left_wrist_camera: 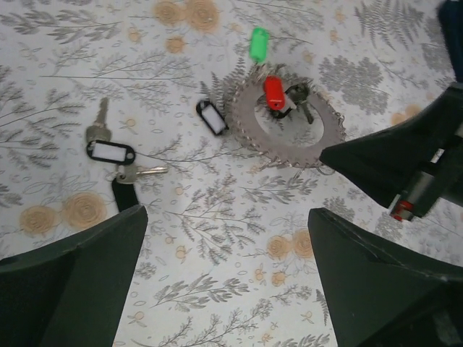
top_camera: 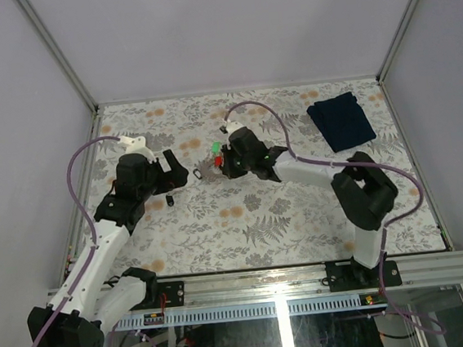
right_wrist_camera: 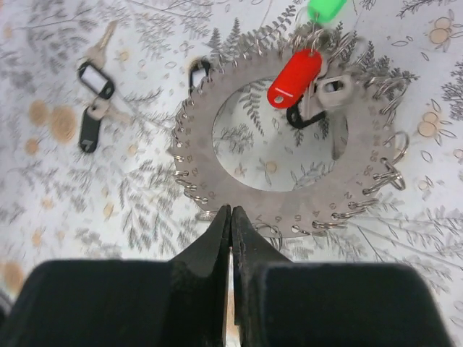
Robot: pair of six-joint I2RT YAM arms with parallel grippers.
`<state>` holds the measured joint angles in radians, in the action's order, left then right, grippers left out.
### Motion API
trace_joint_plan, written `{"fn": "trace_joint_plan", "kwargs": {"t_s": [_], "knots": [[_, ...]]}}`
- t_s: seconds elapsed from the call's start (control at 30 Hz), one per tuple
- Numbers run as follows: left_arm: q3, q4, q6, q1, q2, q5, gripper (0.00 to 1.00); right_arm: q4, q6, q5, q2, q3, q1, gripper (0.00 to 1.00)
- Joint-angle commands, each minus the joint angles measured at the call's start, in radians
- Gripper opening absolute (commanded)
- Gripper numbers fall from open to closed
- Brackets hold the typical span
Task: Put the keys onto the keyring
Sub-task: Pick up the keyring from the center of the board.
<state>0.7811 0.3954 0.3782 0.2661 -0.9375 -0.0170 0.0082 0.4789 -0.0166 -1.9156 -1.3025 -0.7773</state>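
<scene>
The keyring (right_wrist_camera: 278, 210) is a flat silvery toothed ring edged with several small split rings. It carries a red tag (right_wrist_camera: 294, 76), a green tag (right_wrist_camera: 327, 9) and a dark-headed key (right_wrist_camera: 325, 97). It also shows in the left wrist view (left_wrist_camera: 286, 144). Loose keys with black tags (left_wrist_camera: 111, 152) lie to its left, and one more black tag (left_wrist_camera: 212, 117) lies beside its rim. My right gripper (right_wrist_camera: 231, 211) is shut, tips at the ring's near rim; whether it pinches the rim I cannot tell. My left gripper (left_wrist_camera: 228, 282) is open and empty above bare cloth, short of the keys.
A dark blue folded cloth (top_camera: 339, 119) lies at the back right. In the top view the keyring's tags (top_camera: 216, 154) show just left of my right gripper (top_camera: 226, 164), and the loose keys (top_camera: 169, 201) lie below my left gripper (top_camera: 174, 172). Walls enclose the flower-patterned table (top_camera: 245, 229).
</scene>
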Motion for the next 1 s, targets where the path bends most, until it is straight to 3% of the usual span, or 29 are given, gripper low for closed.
{"fn": "trace_joint_plan", "kwargs": {"t_s": [0.0,0.17,0.4,0.6,0.97], "knots": [[-0.033,-0.143,0.011,0.051,0.012,-0.085,0.95,0.068,-0.077,-0.112,0.212,0.130,0.045,0.00],[-0.108,-0.312,0.038,0.199,0.058,-0.059,0.93,0.065,-0.106,-0.244,0.385,0.254,0.111,0.00],[-0.206,-0.587,-0.132,0.441,0.091,0.073,0.90,-0.024,-0.179,-0.374,0.554,0.312,0.138,0.00],[-0.231,-0.707,-0.278,0.512,0.062,0.055,0.84,-0.031,-0.239,-0.492,0.673,0.351,0.147,0.00],[-0.230,-0.756,-0.371,0.518,0.049,-0.240,0.68,0.014,-0.263,-0.607,0.800,0.396,0.147,0.00]]}}
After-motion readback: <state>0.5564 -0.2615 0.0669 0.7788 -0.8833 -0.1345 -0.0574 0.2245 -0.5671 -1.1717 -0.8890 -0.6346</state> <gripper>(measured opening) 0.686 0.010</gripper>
